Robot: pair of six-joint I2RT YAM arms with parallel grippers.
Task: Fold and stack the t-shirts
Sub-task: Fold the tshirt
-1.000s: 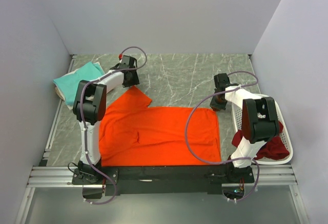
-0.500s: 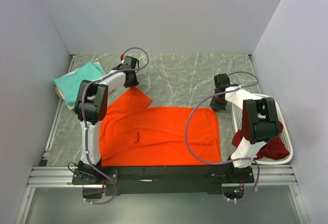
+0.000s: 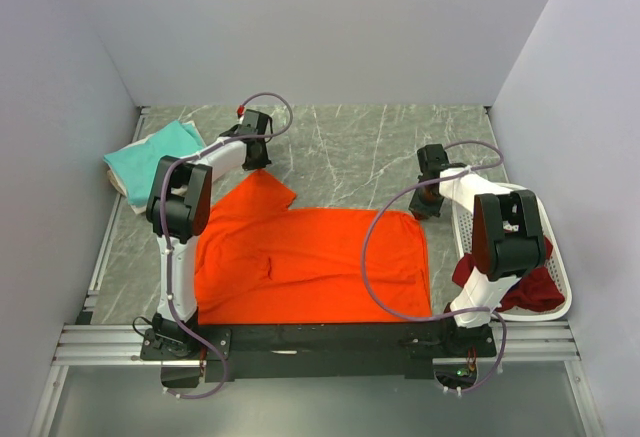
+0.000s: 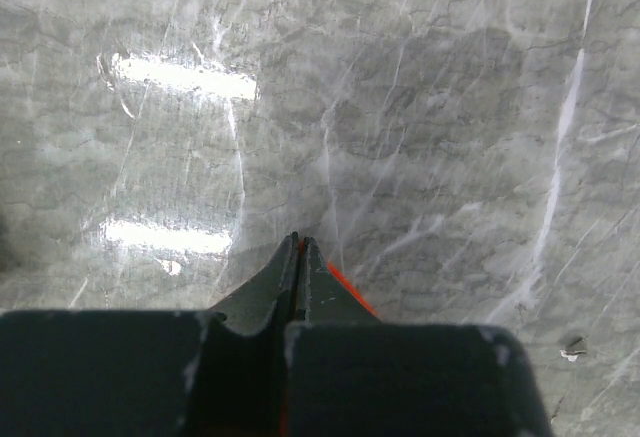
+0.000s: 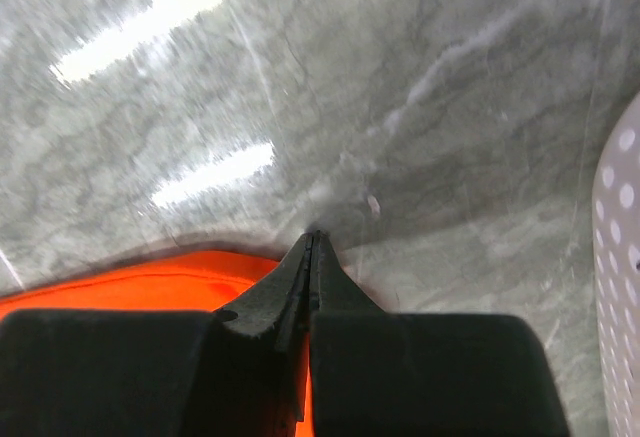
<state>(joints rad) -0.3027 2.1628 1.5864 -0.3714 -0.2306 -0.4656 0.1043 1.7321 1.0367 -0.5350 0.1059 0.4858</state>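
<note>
My left jaws are pressed together on the orange t-shirt (image 3: 310, 257), at the far tip of its left sleeve, with a sliver of orange showing between them. My right jaws pinch its far right corner. The shirt lies spread flat on the surface (image 3: 350, 147), near my bases. A teal t-shirt (image 3: 150, 157) sits folded at far left; dark red ones (image 3: 535, 292) spill from the white basket (image 3: 560, 262) at right.
</note>
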